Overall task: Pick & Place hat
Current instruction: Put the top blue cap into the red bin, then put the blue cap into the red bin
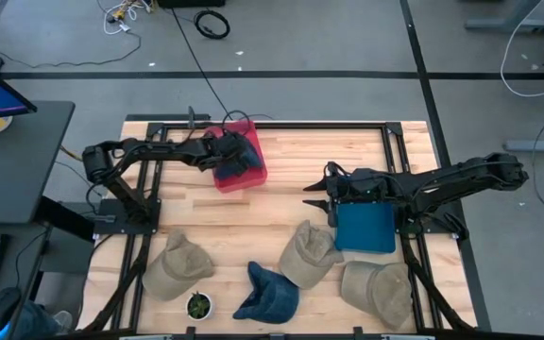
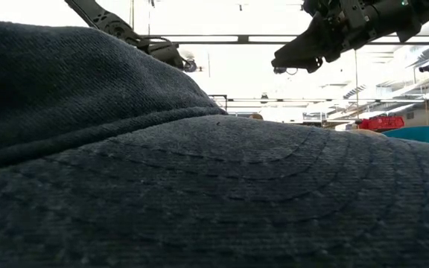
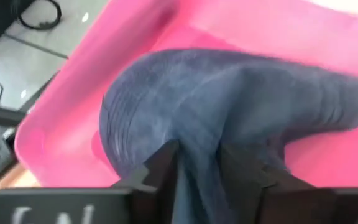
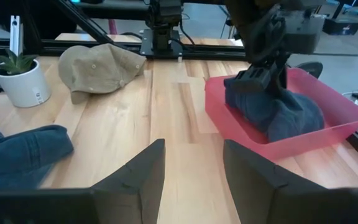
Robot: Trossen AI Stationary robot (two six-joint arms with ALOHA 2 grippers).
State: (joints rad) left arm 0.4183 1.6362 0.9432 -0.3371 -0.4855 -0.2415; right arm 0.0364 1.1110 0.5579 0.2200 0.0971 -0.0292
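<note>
A dark blue hat sits in the pink bin at the table's far left. My left gripper is over the bin, opening around this hat; the right wrist view shows it from across the table. My right gripper hangs open above bare wood, left of the blue bin, touching nothing; its fingers stand apart. Another blue hat lies at the near edge and fills the low view. My left gripper is letting go of a raised fold of the dark blue hat's crown between its two fingers. It comes from above, pointing down into the pink bin. The hat's lower part rests on the bin's floor.
Three khaki hats lie on the near half of the table. A small potted plant stands at the near edge. Bare wood lies between the two bins. Black frame rails run along the table's sides.
</note>
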